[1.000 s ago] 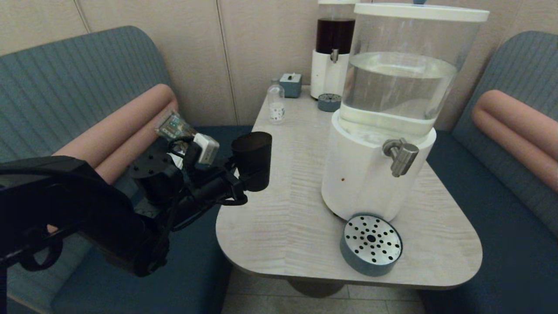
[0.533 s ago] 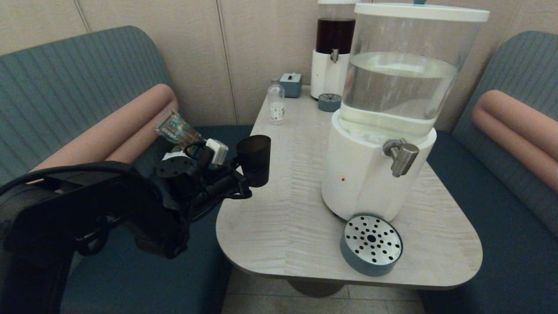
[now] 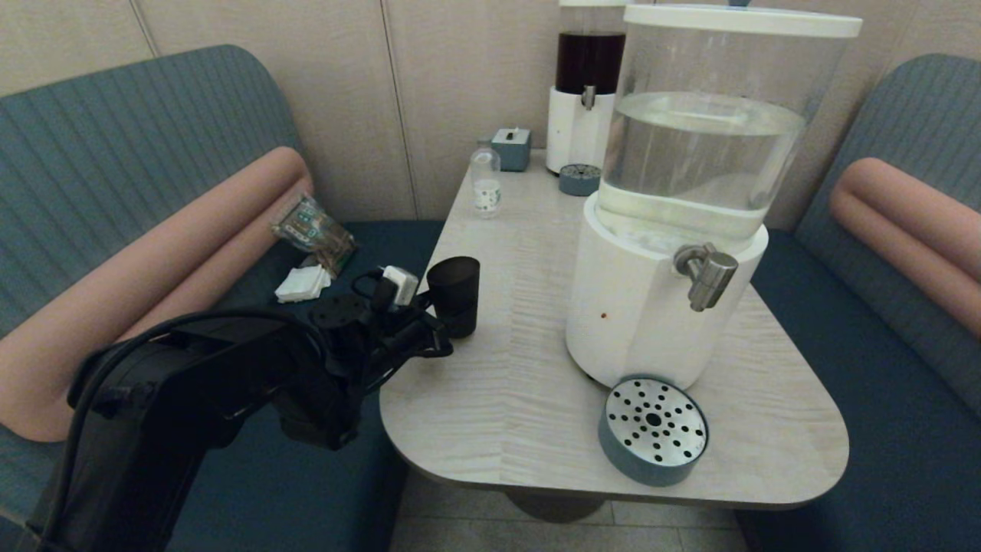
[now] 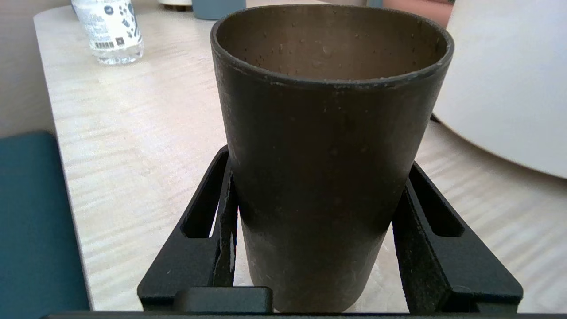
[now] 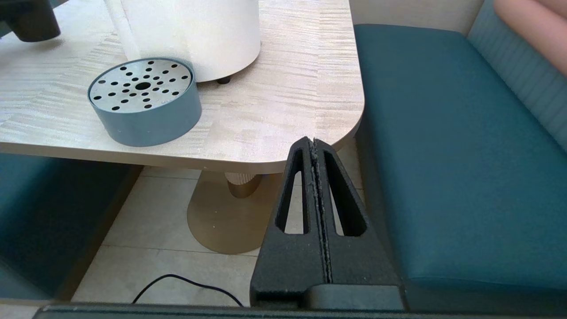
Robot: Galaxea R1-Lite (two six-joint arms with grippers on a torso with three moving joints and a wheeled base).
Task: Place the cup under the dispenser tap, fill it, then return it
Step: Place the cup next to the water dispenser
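The dark tapered cup [image 3: 454, 295] is upright at the table's left edge, well left of the white-based water dispenser [image 3: 651, 314]. Its base is at or just above the tabletop; I cannot tell whether it touches. My left gripper [image 3: 438, 326] is shut on the cup [image 4: 328, 155], one finger on each side of its lower wall; the left wrist view puts the gripper [image 4: 320, 160] there. The steel tap [image 3: 705, 276] sticks out of the dispenser with the drip tray under it. My right gripper [image 5: 313, 142] is shut and empty, low off the table's near right corner.
A round perforated drip tray [image 3: 651, 429] sits on the table [image 3: 498, 383] in front of the dispenser base. At the far end stand a small clear bottle [image 3: 485, 184], a blue box [image 3: 511, 148] and the dark-liquid dispenser [image 3: 586, 84]. Sofas flank the table.
My left arm has come down and slightly right, bringing the cup from above the sofa gap down to the tabletop at the left edge. The right arm has not moved.
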